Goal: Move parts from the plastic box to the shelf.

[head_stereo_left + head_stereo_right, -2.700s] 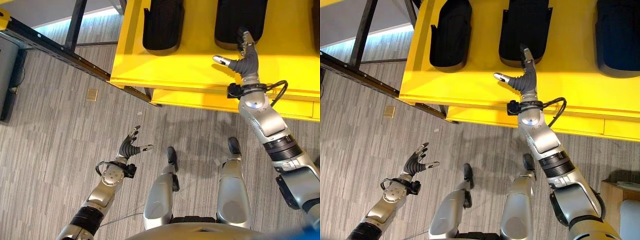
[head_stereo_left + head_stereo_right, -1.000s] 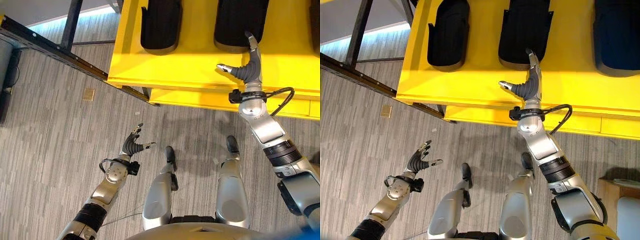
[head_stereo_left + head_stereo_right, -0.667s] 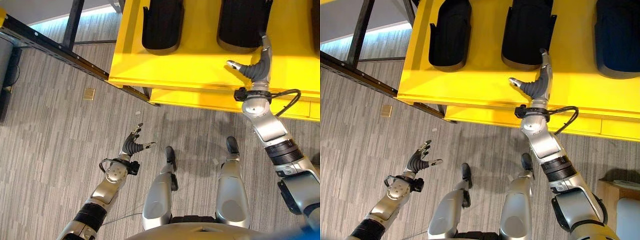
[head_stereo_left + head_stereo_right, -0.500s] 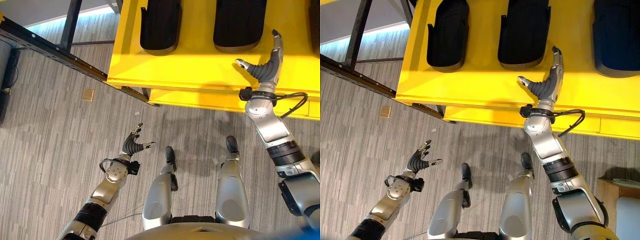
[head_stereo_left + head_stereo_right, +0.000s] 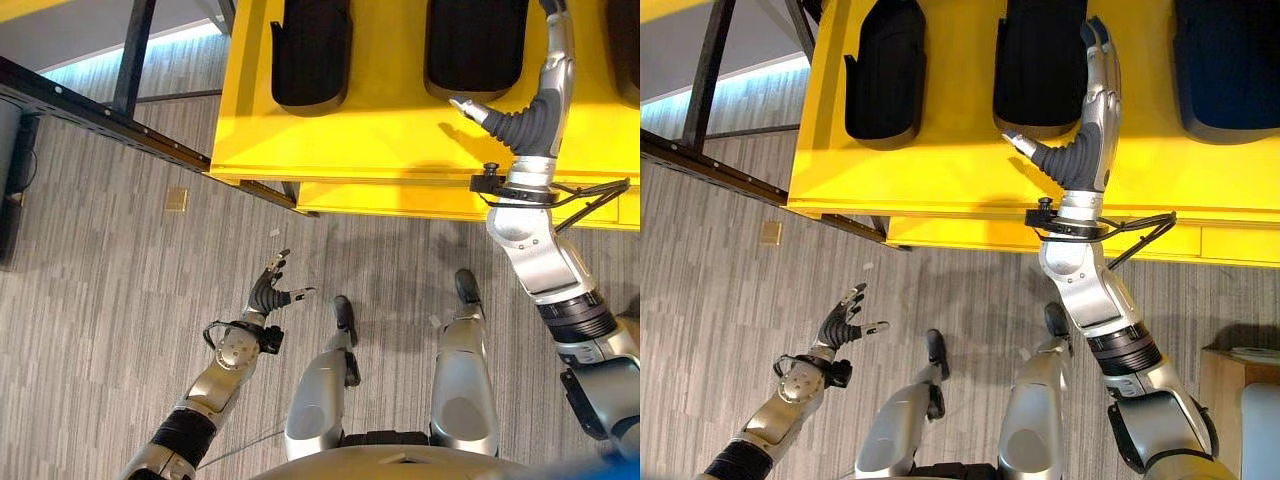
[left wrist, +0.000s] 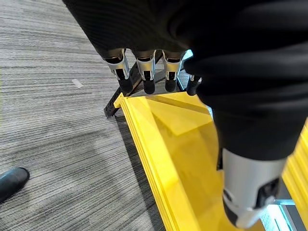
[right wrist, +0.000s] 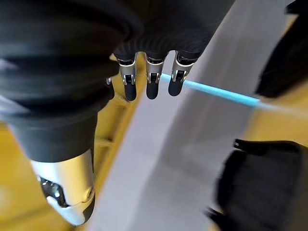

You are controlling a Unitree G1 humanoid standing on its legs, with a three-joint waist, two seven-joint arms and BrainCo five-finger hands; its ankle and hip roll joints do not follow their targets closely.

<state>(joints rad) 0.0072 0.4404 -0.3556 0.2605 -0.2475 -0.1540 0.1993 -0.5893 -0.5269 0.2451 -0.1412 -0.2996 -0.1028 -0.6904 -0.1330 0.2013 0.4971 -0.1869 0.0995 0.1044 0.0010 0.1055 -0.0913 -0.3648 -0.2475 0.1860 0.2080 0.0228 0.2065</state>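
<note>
Two black moulded parts (image 5: 310, 55) (image 5: 475, 45) lie side by side on the yellow shelf (image 5: 380, 140), and a dark blue one (image 5: 1230, 65) lies further right. My right hand (image 5: 1080, 160) is raised over the shelf beside the middle part, fingers straight, thumb spread, holding nothing. Its wrist view shows straight fingers (image 7: 151, 84) and a black part (image 7: 260, 178) beyond them. My left hand (image 5: 265, 297) hangs low over the grey floor, open and empty. In its wrist view the straight fingers (image 6: 144, 74) point toward the shelf's corner (image 6: 159, 144).
A black metal beam (image 5: 90, 110) runs diagonally across the floor at the left, meeting the shelf's frame. A small tan square (image 5: 176, 199) lies on the floor near it. A wooden box corner (image 5: 1230, 370) sits at the lower right.
My right hand has moved right from the front of the middle part and risen higher over the shelf, fingers still straight. The left hand has stayed in place.
</note>
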